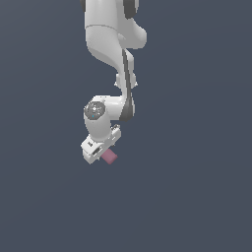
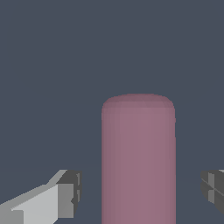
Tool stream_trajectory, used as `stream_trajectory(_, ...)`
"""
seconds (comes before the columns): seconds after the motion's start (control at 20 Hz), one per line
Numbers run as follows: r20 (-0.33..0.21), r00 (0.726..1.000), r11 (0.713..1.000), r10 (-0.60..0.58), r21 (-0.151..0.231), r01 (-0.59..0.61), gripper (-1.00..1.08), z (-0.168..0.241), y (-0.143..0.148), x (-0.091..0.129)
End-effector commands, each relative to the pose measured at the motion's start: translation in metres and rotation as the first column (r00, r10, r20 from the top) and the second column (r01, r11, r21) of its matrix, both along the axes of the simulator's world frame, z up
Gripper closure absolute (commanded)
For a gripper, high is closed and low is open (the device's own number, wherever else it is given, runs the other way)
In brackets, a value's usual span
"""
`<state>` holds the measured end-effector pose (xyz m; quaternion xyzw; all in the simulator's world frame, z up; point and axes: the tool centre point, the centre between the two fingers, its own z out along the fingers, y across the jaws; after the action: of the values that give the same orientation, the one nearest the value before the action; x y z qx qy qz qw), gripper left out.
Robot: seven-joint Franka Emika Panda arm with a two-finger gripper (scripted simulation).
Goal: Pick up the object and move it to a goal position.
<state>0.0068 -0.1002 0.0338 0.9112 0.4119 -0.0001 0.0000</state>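
The object, a small dusty-pink short cylinder point(image 1: 110, 156), lies on the dark grey floor just below the white arm's hand, and most of it is hidden under the hand in the exterior view. In the wrist view the object point(image 2: 138, 144) fills the middle, with its rounded end pointing away from the camera. My gripper point(image 2: 142, 192) is open and straddles it. One fingertip point(image 2: 70, 192) and the other point(image 2: 213, 188) each stand clear of the object's sides with a gap. In the exterior view the gripper point(image 1: 101, 152) is low over the object.
The floor point(image 1: 197, 197) is a plain dark grey surface with no other objects or edges in view. The white arm point(image 1: 110, 44) reaches in from the top of the exterior view.
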Motion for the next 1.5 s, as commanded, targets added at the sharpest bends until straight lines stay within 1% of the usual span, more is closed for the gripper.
stream_trajectory(0.0, 0.0, 1.0, 1.0, 0.001, 0.0, -0.001, -0.92, -0.011, 0.0, 0.0)
stream_trajectory(0.25, 0.0, 1.0, 1.0, 0.001, 0.0, -0.001, -0.92, -0.018, 0.0, 0.001)
stream_trajectory(0.3, 0.0, 1.0, 1.0, 0.001, 0.0, -0.001, 1.08, -0.018, 0.0, 0.001)
stream_trajectory(1.0, 0.0, 1.0, 1.0, 0.002, 0.001, -0.002, 1.08, -0.013, 0.002, 0.001)
stream_trajectory(1.25, 0.0, 1.0, 1.0, 0.002, 0.001, -0.002, 1.08, 0.006, 0.009, 0.001)
stream_trajectory(1.45, 0.0, 1.0, 1.0, 0.003, 0.0, -0.003, 1.08, 0.033, 0.018, 0.001)
